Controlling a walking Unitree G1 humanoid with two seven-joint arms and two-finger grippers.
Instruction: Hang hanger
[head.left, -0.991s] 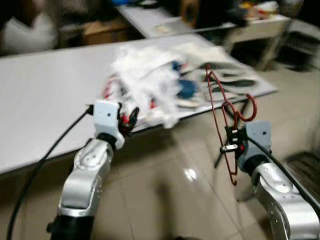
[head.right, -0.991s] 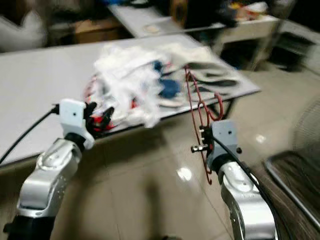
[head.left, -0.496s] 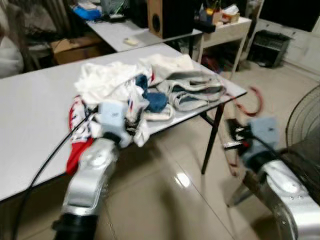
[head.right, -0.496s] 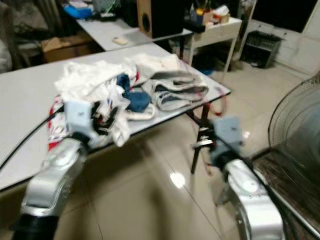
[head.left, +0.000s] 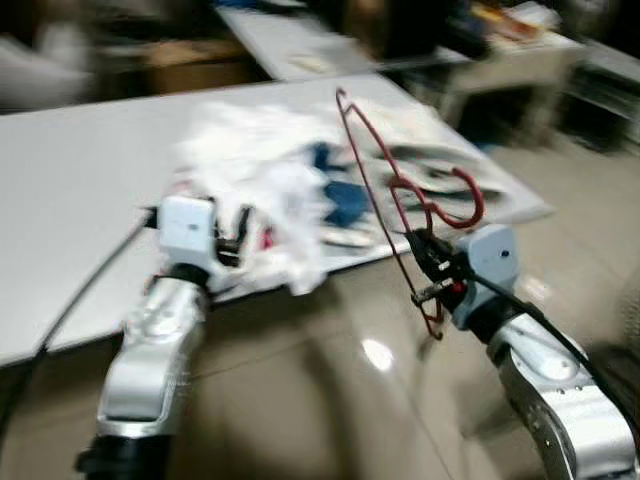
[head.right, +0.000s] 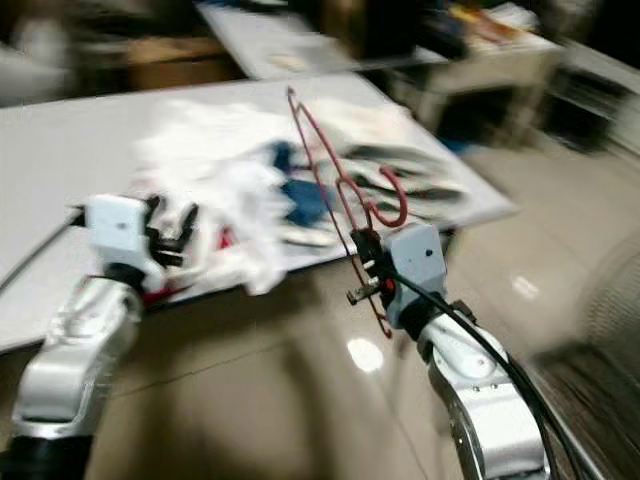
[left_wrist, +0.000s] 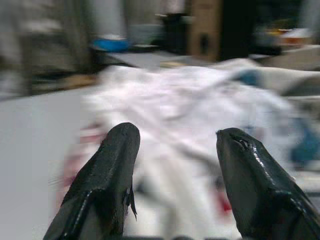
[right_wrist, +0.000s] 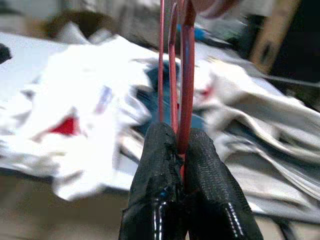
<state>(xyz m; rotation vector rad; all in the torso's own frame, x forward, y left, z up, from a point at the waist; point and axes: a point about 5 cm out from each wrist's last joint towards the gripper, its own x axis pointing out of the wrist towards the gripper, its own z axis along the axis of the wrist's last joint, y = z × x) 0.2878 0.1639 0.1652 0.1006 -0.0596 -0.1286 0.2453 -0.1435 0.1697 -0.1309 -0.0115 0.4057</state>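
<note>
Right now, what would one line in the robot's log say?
right gripper: shut on red wire hanger, held up | left gripper: open, empty, before white clothes pile | grey table | view blurred

text: none legible | labels: none legible | all views motion-blurred

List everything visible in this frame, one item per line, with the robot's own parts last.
hanger: one, red wire, held up in front of the table's near edge.
clothes pile: one heap, mostly white with blue and red, on the table.
tables: more than one, white, ahead of the robot.
floor: beige glossy tiles, below.
left gripper: black fingers apart, at the clothes pile's near side.
right gripper: black fingers closed on the hanger.
</note>
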